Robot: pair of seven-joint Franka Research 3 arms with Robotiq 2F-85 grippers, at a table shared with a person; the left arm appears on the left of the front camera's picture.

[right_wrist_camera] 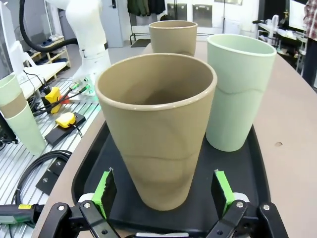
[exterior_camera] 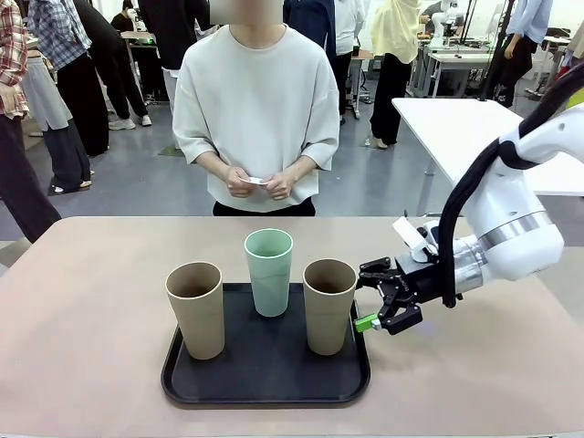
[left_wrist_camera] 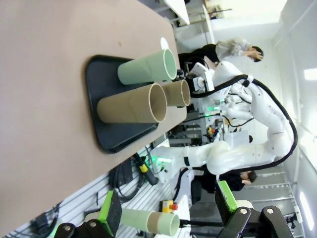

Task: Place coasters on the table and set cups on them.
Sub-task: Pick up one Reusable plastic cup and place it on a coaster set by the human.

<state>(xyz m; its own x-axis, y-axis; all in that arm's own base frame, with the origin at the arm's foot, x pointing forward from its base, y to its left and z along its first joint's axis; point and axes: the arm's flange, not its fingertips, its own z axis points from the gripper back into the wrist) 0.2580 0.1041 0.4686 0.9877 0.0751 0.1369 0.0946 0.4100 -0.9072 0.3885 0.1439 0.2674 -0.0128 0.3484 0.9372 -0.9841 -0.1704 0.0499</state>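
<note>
Three cups stand on a black tray (exterior_camera: 265,379) on the beige table (exterior_camera: 82,319): a tan cup (exterior_camera: 194,308) at the left, a mint green cup (exterior_camera: 268,271) behind the middle, and a tan cup (exterior_camera: 328,304) at the right. My right gripper (exterior_camera: 370,299) is open just right of that cup. In the right wrist view, the tan cup (right_wrist_camera: 156,129) stands between its green pads (right_wrist_camera: 105,191), apart from both. My left gripper (left_wrist_camera: 168,210) is open and empty, off the table's side. The person holds the thin white coasters (exterior_camera: 257,181) in both hands.
A white-topped table (exterior_camera: 474,128) stands at the back right, with several people standing behind. Spare stacked cups (right_wrist_camera: 20,119) sit below the table's edge on the robot's side, beside cables. Bare table lies on both sides of the tray.
</note>
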